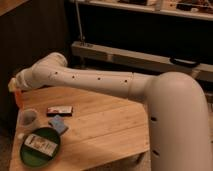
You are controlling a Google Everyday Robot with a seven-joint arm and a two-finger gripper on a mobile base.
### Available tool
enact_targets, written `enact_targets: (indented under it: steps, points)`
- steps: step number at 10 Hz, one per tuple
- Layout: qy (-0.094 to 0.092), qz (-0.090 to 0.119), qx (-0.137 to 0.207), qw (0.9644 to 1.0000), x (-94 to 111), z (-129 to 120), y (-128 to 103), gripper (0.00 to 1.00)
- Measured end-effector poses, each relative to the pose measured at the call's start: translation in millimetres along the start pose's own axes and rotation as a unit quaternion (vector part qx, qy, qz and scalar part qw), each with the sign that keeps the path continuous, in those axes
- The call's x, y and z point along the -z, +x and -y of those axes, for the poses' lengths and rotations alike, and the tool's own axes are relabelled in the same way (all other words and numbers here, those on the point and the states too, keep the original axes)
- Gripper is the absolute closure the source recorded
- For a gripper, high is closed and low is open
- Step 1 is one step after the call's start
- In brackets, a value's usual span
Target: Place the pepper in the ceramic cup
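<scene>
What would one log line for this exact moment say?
claw: shut on pepper, far left, above table | pepper: hanging upright over ceramic cup | not yet in cup | green plate: nearer, beside cup

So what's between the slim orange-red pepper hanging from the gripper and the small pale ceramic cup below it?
Nothing: the camera view shows only open air. The gripper, at the table's far left, is shut on the slim orange-red pepper, whose tip hangs just above the small pale ceramic cup.

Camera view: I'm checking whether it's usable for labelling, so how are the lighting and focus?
Camera view: dim, warm lighting with a dark background; soft all over. The gripper, shut on the pepper, sits at the left edge above the ceramic cup, its outline hard to separate.
</scene>
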Motion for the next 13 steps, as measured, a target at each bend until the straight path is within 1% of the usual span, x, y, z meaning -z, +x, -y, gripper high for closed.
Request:
enact_targets:
  steps: [2, 4, 7, 9, 10, 13]
  points:
    - [0.013, -0.003, 0.014, 0.9998, -6.2, -3.3, -6.9, 0.89]
    - [0.017, 0.003, 0.022, 0.9996, -15.4, -8.0, -12.7, 0.89]
    - [0.022, 0.019, 0.024, 0.9993, -29.3, -13.4, -24.1, 0.89]
    - [0.023, 0.030, 0.023, 0.9990, -37.9, -22.2, -38.0, 0.89]
    - [0.023, 0.032, 0.024, 0.9989, -40.5, -25.8, -42.5, 0.89]
    - [0.033, 0.032, 0.033, 0.9984, -52.9, -33.8, -59.1, 0.89]
